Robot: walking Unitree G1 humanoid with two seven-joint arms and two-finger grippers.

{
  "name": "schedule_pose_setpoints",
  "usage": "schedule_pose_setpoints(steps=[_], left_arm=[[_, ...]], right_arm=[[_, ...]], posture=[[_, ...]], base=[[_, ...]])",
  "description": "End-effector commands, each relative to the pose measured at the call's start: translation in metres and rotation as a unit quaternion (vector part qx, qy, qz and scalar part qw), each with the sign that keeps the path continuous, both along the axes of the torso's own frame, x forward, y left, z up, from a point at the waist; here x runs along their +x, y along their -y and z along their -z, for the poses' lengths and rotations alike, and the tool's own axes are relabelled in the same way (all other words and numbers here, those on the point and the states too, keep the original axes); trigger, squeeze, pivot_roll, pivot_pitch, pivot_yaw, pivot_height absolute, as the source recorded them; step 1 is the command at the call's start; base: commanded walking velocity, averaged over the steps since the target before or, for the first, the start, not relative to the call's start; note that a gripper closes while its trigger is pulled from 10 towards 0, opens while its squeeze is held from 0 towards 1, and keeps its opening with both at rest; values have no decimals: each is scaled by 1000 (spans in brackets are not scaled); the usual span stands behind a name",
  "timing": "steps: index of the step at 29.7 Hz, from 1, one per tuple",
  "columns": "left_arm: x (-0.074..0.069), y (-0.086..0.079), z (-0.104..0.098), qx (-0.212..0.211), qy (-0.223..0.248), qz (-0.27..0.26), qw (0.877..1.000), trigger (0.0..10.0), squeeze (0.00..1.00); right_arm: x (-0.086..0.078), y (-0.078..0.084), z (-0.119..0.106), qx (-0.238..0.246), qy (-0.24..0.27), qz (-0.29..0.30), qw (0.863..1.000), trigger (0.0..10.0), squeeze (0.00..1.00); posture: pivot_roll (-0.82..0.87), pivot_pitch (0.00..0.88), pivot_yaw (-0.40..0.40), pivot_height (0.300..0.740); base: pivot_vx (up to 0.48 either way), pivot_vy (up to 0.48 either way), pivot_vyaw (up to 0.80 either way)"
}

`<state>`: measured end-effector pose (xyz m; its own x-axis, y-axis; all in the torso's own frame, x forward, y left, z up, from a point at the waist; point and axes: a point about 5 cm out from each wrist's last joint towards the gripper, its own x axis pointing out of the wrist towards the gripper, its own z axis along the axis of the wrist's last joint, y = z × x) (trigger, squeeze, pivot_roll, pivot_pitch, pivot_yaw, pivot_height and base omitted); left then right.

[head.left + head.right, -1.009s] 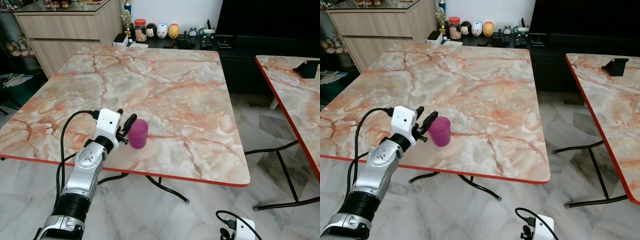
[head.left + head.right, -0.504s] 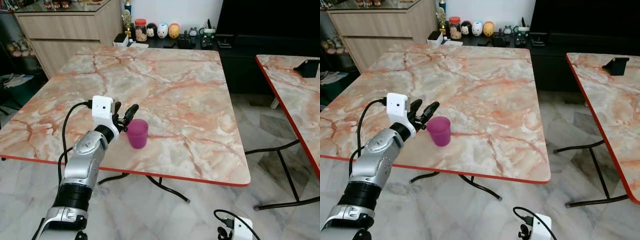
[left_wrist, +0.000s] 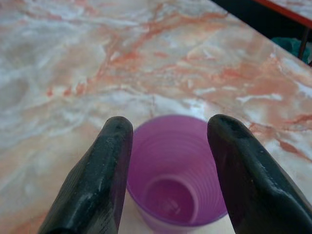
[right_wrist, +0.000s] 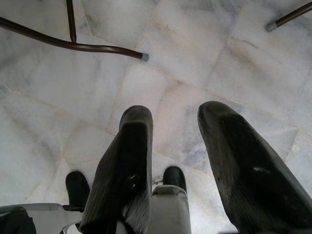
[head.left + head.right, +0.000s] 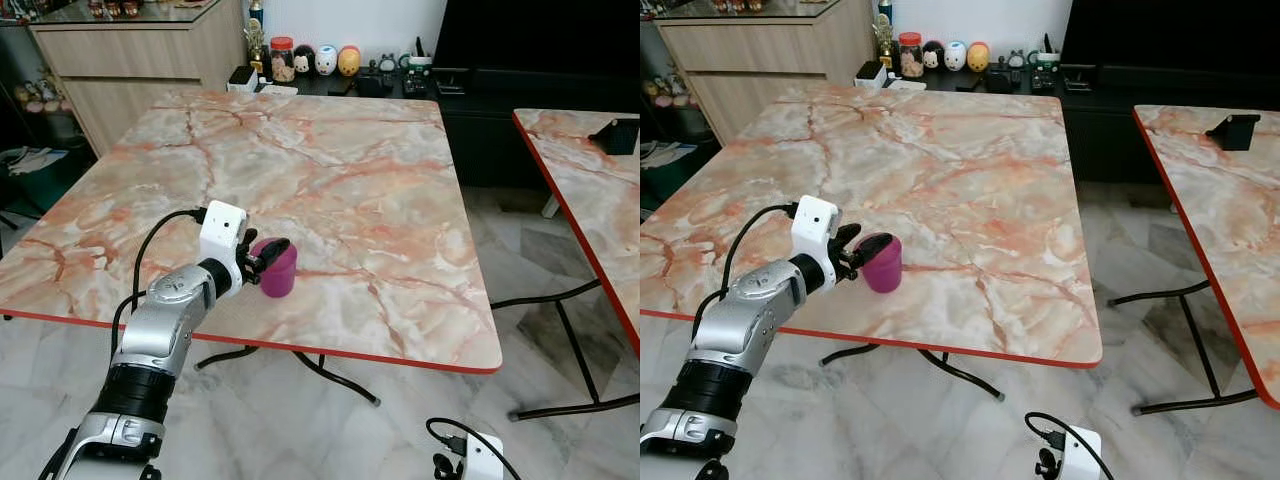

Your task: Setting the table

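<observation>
- We judge the step in hand to be the taking-up of the purple cup (image 5: 279, 267), an early stage of setting the table; nothing else of a place setting lies on the marble table (image 5: 330, 170).
- The cup stands upright and empty on the near part of the table, left of centre, a little in from the near red edge.
- The left gripper (image 5: 264, 255) reaches in from the near left, with its fingers spread to either side of the cup at rim height.
- In the left wrist view, the two fingers (image 3: 100, 180) flank the cup, one on each side of the rim. The left-hand finger in that picture lies against or just beside the wall; we cannot tell whether it touches. The other overlaps the right edge of the rim in that view.
- We therefore record the jaws as apart around the cup, not clamped on it, and the cup as resting on the table under its own weight.
- In our judgement the next move calls for closing evenly on the wall below the rim, since thin plastic may flex or tip under a one-sided push, and then lifting straight up.
- The right gripper (image 4: 170, 161) hangs idle low over the tiled floor (image 4: 195, 53) with its fingers apart and nothing between them.
- Far beyond the table we note a sideboard (image 5: 130, 55) and a row of small figurines (image 5: 325, 61).
</observation>
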<state>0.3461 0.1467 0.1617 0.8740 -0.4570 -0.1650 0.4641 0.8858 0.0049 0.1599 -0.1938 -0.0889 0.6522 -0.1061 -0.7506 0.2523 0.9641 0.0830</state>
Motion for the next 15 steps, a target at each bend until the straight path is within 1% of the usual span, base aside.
schedule_pose_setpoints(steps=[1,6,7,8,11,13,15], left_arm=[[0,0,-6,-2,4,-9,1000,10000,0],[3,-3,-8,-17,0,-32,999,10000,0],[5,-6,-7,-20,-9,-49,999,10000,0],[5,-7,-6,-13,-16,-57,998,10000,0],[4,-7,-3,-10,-22,-46,999,10000,0],[4,-11,0,0,-30,-59,998,10000,0],[5,-13,0,-3,-35,-69,997,10000,0]], right_arm=[[0,-2,1,4,-3,0,1000,10000,0],[-2,-3,2,5,-9,-6,1000,10000,0],[-2,-3,2,6,-10,-5,1000,10000,0],[-3,-3,2,7,-10,-5,1000,10000,0],[-3,-3,2,7,-11,-4,1000,10000,0],[-4,-3,3,7,-17,-8,1000,10000,0],[-4,-3,3,7,-18,-9,1000,10000,0]], posture=[[97,0,15,724],[96,0,12,724],[96,0,12,724],[95,0,12,724],[96,0,11,724],[95,0,12,724],[95,0,12,724]], base=[[0,0,0],[0,0,0],[0,0,0],[0,0,0],[0,0,0],[0,0,0],[0,0,0]])
